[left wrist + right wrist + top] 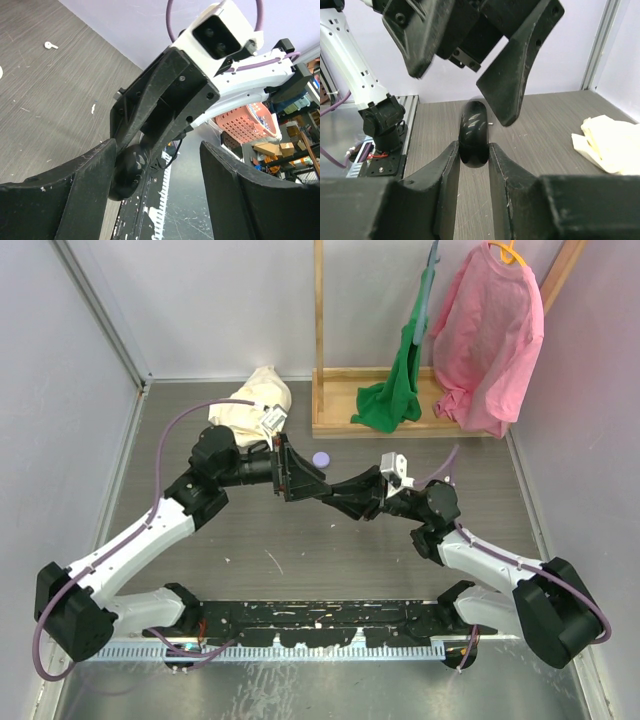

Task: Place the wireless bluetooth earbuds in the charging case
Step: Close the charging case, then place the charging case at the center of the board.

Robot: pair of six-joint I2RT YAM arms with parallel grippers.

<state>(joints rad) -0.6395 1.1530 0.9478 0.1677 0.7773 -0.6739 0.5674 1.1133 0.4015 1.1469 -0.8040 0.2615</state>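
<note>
Right wrist view gives me the clearest read: the right gripper [474, 147] has its jaws clamped on the black, rounded charging case [474, 131], which stands on edge between the two fingers, raised off the grey surface [535, 150]. Just above it hangs the left gripper [465, 92], jaws apart, one finger tip dipping down close beside the case's upper right edge. From the left wrist camera I see those open fingers at the bottom of the frame, with the case just beside the inner face of one of them. I cannot tell whether they touch. That same view shows one white earbud [50, 45] lying alone on the surface, well apart from both grippers and outside the case. I cannot tell from any camera whether the case lid is open. On the top external camera the two arms meet nose to nose near the middle of the surface. A small purple disc [320, 459] lies just behind them, and a crumpled cream cloth [255, 400] lies farther back on the left. A wooden rack [330, 370] at the back carries a green garment [395, 390] and a pink garment [490, 340].
</note>
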